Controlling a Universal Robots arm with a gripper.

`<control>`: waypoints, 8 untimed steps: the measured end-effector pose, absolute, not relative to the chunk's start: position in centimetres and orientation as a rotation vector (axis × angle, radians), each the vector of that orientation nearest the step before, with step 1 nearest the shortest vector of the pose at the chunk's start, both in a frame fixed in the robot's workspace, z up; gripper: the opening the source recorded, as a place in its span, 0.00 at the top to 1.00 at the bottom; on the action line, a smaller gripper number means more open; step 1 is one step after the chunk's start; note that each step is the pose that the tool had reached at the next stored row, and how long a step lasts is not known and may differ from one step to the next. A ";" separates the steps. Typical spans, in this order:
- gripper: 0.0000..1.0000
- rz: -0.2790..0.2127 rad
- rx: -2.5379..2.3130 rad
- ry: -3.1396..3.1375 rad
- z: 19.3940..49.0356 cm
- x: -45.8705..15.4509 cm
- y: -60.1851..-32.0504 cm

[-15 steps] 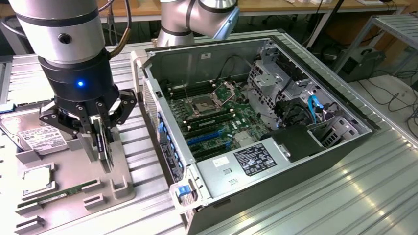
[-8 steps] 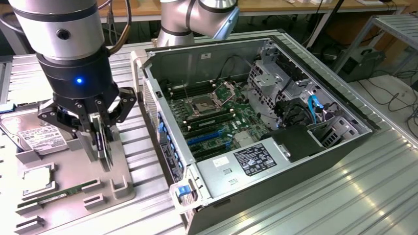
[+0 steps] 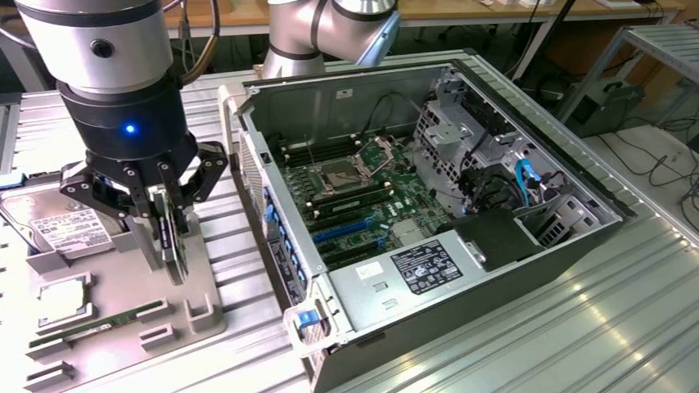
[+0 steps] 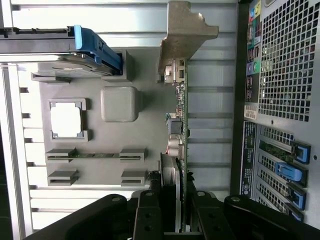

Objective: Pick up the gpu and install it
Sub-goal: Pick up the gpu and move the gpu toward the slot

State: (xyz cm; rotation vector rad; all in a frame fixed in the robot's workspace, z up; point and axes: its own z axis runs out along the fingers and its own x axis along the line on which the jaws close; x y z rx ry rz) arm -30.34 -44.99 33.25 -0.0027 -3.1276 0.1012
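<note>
My gripper (image 3: 169,219) hangs over the grey parts tray (image 3: 202,327) at the exterior view's left, shut on the gpu (image 3: 175,250). The thin dark card stands on edge between the fingers, and its lower end is close to the tray; I cannot tell whether they touch. In the wrist view the gpu (image 4: 181,125) runs edge-on away from my gripper (image 4: 172,202), with its pale metal bracket (image 4: 185,35) at the far end. The open computer case (image 3: 568,254) lies at the exterior view's right, with blue expansion slots (image 3: 340,233) on its motherboard.
On the tray lie a hard drive (image 3: 55,225), a square processor (image 3: 65,299) and a green memory stick (image 3: 104,321). The case's rear wall with blue slot latches (image 4: 292,172) stands beside the tray. A second robot arm's base (image 3: 317,33) rises behind the case.
</note>
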 end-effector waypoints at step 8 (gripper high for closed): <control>0.72 0.101 -0.003 -3.128 33.9 -30.3 -45.0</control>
